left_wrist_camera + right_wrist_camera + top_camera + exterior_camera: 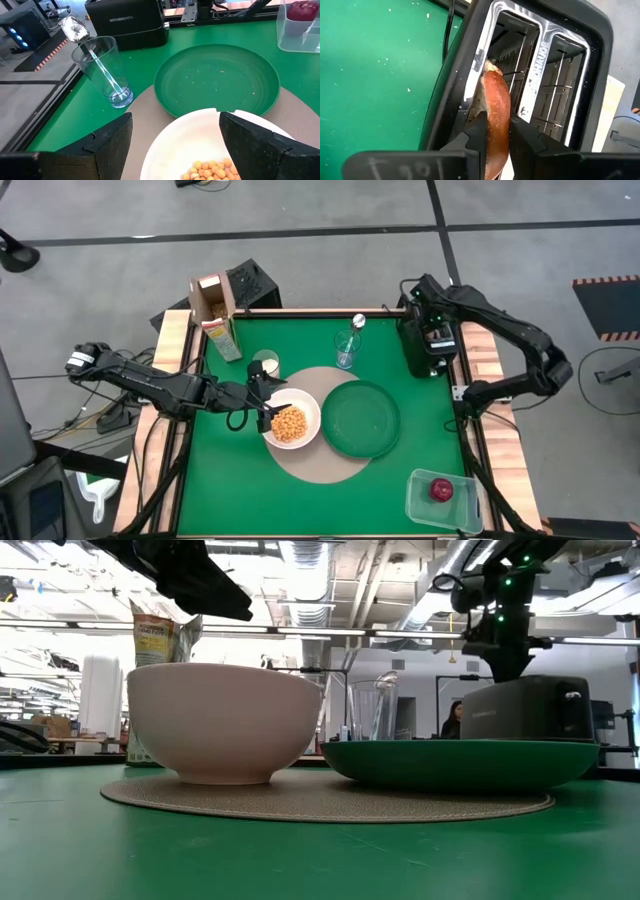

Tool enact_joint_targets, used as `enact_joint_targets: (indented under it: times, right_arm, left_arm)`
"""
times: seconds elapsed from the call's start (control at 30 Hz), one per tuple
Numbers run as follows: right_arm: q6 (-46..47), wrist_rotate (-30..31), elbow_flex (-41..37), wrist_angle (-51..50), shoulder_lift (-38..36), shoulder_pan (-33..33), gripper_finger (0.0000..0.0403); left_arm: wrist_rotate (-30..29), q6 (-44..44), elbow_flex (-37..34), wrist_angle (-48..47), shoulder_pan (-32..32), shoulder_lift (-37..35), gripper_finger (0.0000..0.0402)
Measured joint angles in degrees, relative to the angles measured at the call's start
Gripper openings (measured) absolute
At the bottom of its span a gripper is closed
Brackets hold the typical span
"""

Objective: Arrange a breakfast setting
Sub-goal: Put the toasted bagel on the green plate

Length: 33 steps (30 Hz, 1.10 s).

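**Bread going into the toaster, bowl already on the mat**

While the left gripper [262,402] is hovering over the near rim of the white bowl [291,418] with its jaws spread wide apart and holding nothing, the right gripper [496,131] is sitting at the toaster [429,340], fingers clamped on the round bread [495,117] standing on edge in one slot.

Layout from the high view, clock centred on the tan mat [330,466]: bowl with cereal at 9 o'clock, green plate [361,418] at 3 o'clock and lying empty, both resting on the mat. Clear glass [347,350] with the metal spoon [75,31] standing in it is at 12 o'clock, just off the mat. White cup [266,364] is at 10 o'clock, cereal carton [217,315] beyond it. Toaster is at 2 o'clock by the table's far edge. Red fruit [441,489] is in a clear tub [440,500] at 5 o'clock.

Step in hand, as I'm judging it: lowering the bread into the toaster slot. To do it well, lower straight down into the slot so the crust is not scraping the wire guides, keep the grip firm but not crushing, then let go and clear the toaster top fully before swinging away.
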Motion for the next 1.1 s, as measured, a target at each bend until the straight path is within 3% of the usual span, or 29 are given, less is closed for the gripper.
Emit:
enact_joint_targets:
  times: [0.27, 0.83, 1.1]
  right_arm:
    - [-0.1, 0.0, 0.1, -0.6, -3.1, 0.0, 0.0086]
    - [-1.0, 0.1, 8.6, -3.6, -10.3, 0.1, 0.0087]
    - [-0.5, -0.4, 9.2, -4.2, -14.8, 3.7, 0.0087]
  left_arm:
    - [0.0, 0.0, 0.0, 0.0, 0.0, 0.0, 0.0286]
    - [-0.1, 0.0, 0.0, 0.0, 0.0, 0.0, 0.0286]
    - [-0.1, 0.1, 0.0, 0.8, 0.0, 0.0, 0.0286]
